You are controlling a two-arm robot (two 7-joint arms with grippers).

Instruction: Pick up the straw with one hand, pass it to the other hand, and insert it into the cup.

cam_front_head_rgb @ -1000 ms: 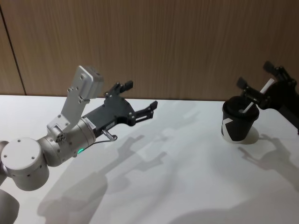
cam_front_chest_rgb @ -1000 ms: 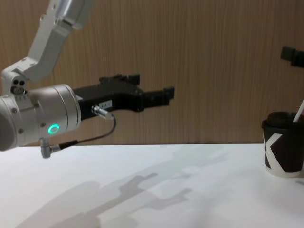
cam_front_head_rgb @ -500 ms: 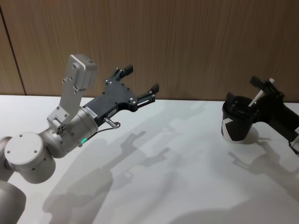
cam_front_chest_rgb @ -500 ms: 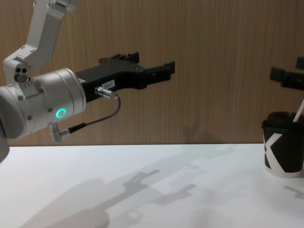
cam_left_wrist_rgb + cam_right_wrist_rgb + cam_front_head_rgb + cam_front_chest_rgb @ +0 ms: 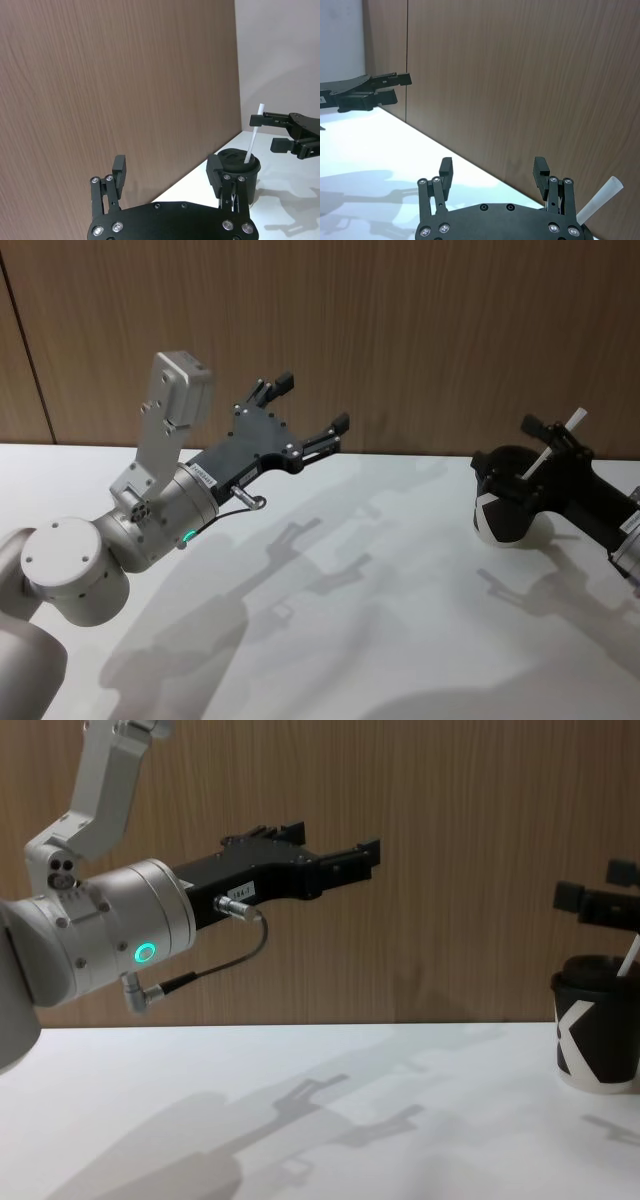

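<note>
Straw [image 5: 558, 437] in cup [image 5: 503, 508], leaning. Right gripper [image 5: 548, 445] jaws wide beside it: get around it, lift straight up, don't snag. Left gripper [image 5: 308, 410] wide, empty, raised well apart.

A brown wood-grain wall [image 5: 400, 330] rises behind the white worktop [image 5: 380, 640], where soft grey shadows fall.

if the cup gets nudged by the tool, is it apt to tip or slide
Probably tips easily: the cup looks like light paper, standing tall on a narrower base. The straw leaning out past its rim may add leverage. On the smooth white table it might slide first.
</note>
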